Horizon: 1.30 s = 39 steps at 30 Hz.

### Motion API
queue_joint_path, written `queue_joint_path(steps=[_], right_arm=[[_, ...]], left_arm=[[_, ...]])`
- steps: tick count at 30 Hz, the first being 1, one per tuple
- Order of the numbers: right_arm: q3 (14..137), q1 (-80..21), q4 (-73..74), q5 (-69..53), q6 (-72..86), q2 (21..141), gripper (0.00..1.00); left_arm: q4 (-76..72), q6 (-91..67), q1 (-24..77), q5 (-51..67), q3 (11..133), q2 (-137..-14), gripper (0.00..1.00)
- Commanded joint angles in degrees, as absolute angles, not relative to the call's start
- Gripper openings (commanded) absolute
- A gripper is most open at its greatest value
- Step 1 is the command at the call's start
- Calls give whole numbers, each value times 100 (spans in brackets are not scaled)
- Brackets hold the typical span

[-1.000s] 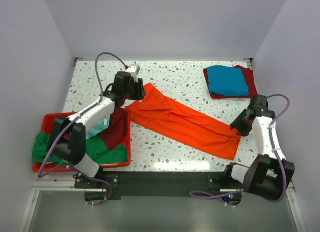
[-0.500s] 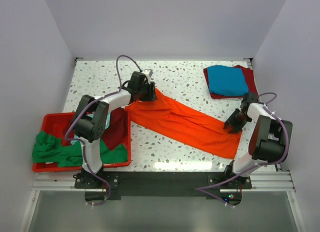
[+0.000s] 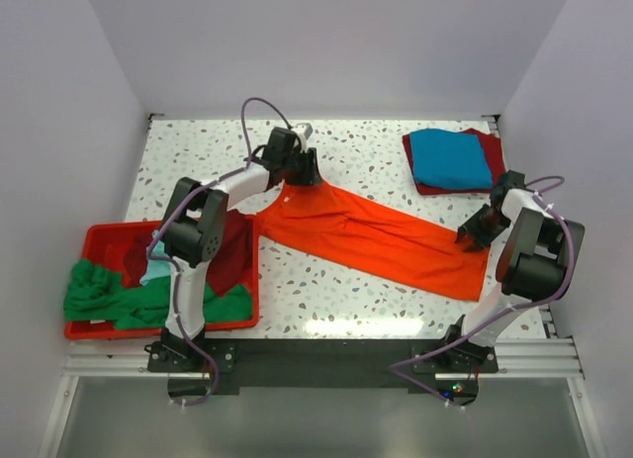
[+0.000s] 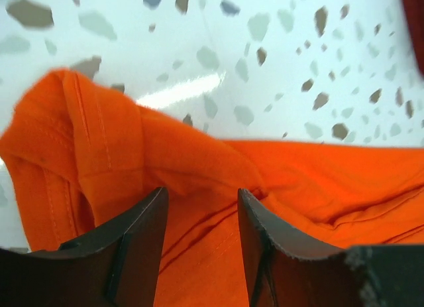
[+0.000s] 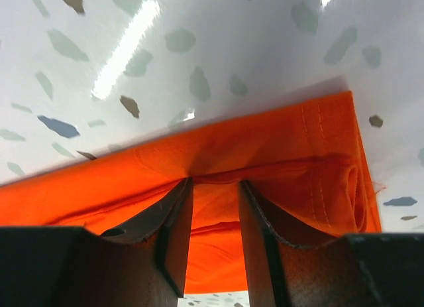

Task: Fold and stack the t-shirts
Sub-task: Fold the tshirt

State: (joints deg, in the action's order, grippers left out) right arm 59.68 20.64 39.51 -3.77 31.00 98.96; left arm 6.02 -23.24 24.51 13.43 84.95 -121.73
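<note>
The bright orange t-shirt (image 3: 376, 235) lies stretched in a long band across the middle of the table. My left gripper (image 3: 302, 173) is part open at its far left end; in the left wrist view (image 4: 202, 191) orange cloth (image 4: 331, 181) fills the gap between the fingers. My right gripper (image 3: 477, 230) is part open at its right end; in the right wrist view (image 5: 215, 181) the cloth (image 5: 265, 141) lies unpinched beneath the parted fingers. A folded blue t-shirt (image 3: 450, 156) lies on a folded dark red one (image 3: 497, 171) at the back right.
A red plastic bin (image 3: 109, 229) stands at the near left and holds a green shirt (image 3: 99, 290), a dark red shirt (image 3: 232, 255) and a light teal one (image 3: 158, 270). Walls close in the table on three sides.
Both grippers moved toward the back and right with the orange t-shirt. The shirt slid that way and now lies about as straight and long as before.
</note>
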Motion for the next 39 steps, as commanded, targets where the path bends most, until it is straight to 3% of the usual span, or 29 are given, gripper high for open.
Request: queue_joint_path(steps=[1,7,14,29,39], right_arm=[[6319,2083,4016,-254,2971,10090,37],[6311,2083,3946,-509,2936,9967,38],[5951,2083,3779,-457,2970,9695,38],[5932,2092,3700,-158,3252,9896,38],[5845,2083,3639,-53,3226,10072,38]], left_arm=[[702,-2399,2382,1363,9201,-11962,51],[949,-2496,2119,633,9667,-11926,53],[1414,-1846,2074,282,10554,-12787,53],[1160,-2118,1951,659,10775,-13491,47],[1142,-2206,1942,509,10556,-13333,18]])
